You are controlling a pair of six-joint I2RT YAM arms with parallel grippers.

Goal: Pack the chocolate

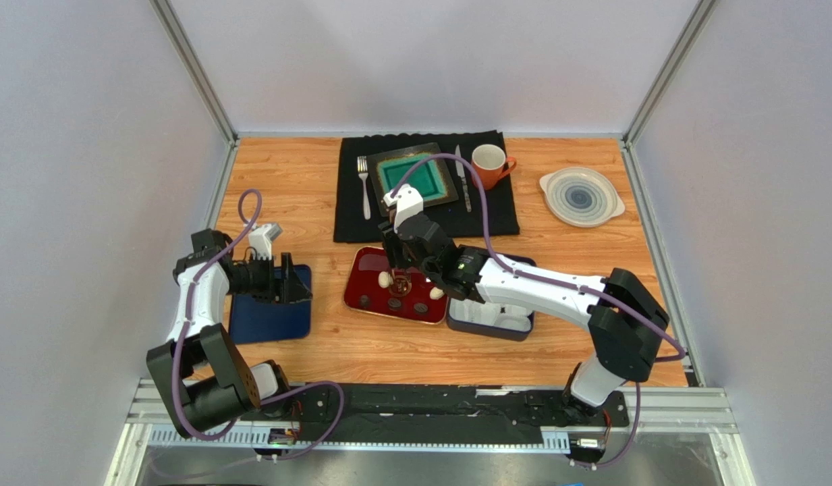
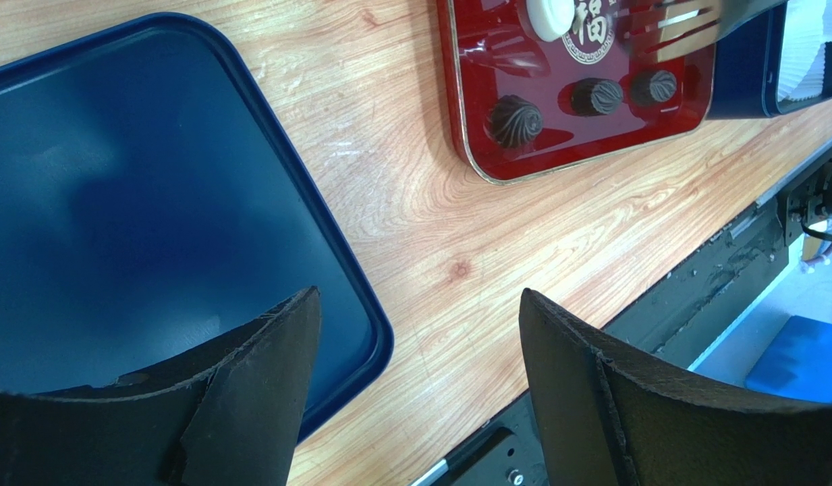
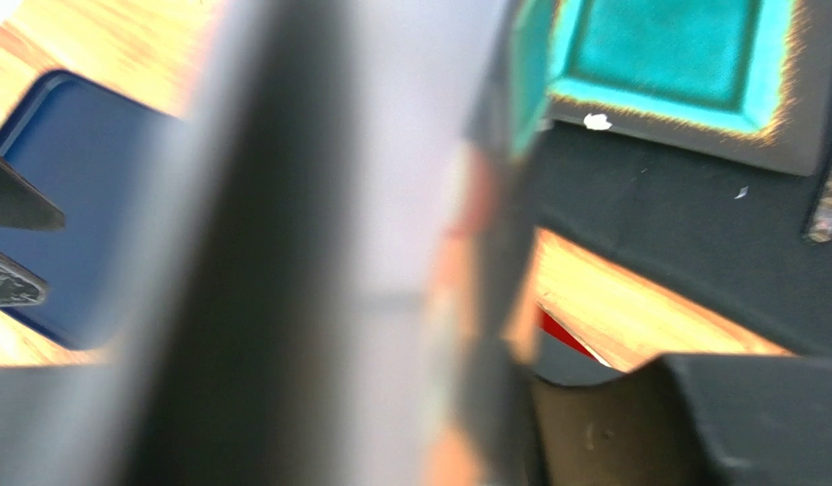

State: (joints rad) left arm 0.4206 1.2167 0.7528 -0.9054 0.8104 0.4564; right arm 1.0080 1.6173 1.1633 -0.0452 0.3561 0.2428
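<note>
Over the red tray [image 1: 364, 275]: right tool [image 1: 397, 273] hangs, perhaps just above the chocolate [image 2: 516, 122], grip unreadable through blur | left tool [image 2: 418, 304]: spread wide, empty, above blue tray [image 2: 136, 203] edge and bench [image 2: 470, 223].

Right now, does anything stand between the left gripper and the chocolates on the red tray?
Only bare table lies between the left gripper and the red tray. The right gripper, though, hangs over the tray's middle, above some chocolates.
</note>
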